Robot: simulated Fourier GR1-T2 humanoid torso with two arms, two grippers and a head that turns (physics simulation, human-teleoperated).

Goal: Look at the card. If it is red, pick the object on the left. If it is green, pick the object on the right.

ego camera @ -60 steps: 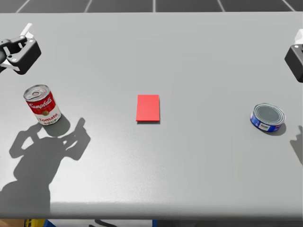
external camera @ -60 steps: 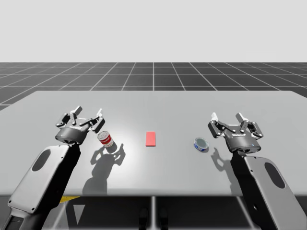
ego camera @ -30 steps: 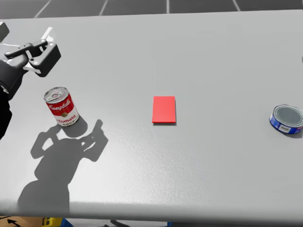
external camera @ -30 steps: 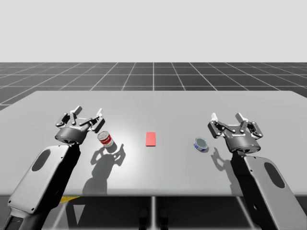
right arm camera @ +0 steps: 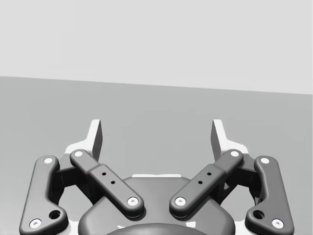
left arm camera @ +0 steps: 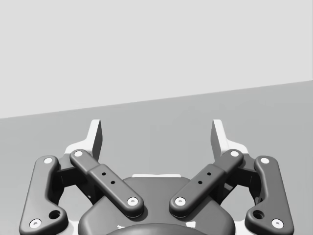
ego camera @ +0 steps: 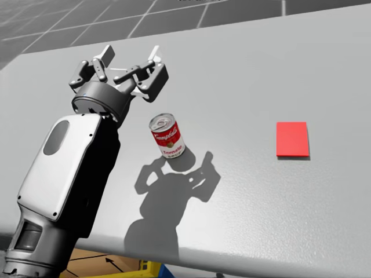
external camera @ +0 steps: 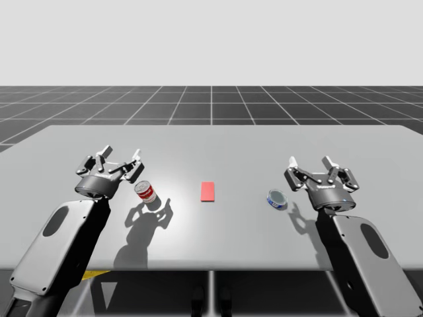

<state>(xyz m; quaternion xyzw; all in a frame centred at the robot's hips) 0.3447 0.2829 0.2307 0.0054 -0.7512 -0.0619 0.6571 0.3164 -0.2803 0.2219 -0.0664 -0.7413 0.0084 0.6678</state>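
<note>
Red card [external camera: 208, 191] lies flat mid-tabletop [external camera: 218, 148]. Left end effector [external camera: 120, 158], fingers apart, is beside the upright red-and-white can [external camera: 145, 192]. Right end effector [external camera: 318, 169], fingers apart, is near the low blue can [external camera: 277, 199].

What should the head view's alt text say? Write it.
A red can stands upright on a grey table, my open left gripper hovering close beside it, not touching. A red card lies flat to the can's right.
</note>
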